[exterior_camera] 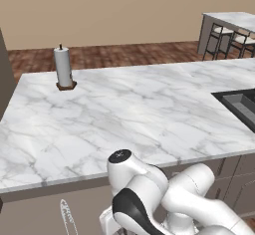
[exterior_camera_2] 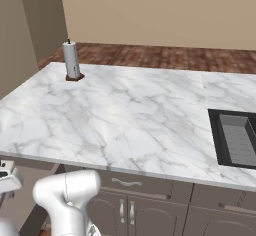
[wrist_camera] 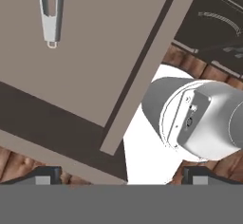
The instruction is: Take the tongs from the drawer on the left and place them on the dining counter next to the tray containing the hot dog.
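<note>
Tongs [wrist_camera: 51, 14] lay in the open drawer [wrist_camera: 95, 52], on its pale floor, and showed left of the arm in the left base view too. Above the drawer stretched the marble surface [exterior_camera: 139, 114]: a paper towel roll [exterior_camera: 63, 67] stood at its far left, a dark sink [exterior_camera_2: 235, 137] lay far right. Beyond were wooden floor and tan wall. The tool [wrist_camera: 121, 178] hung released above the drawer, grasping nothing.
</note>
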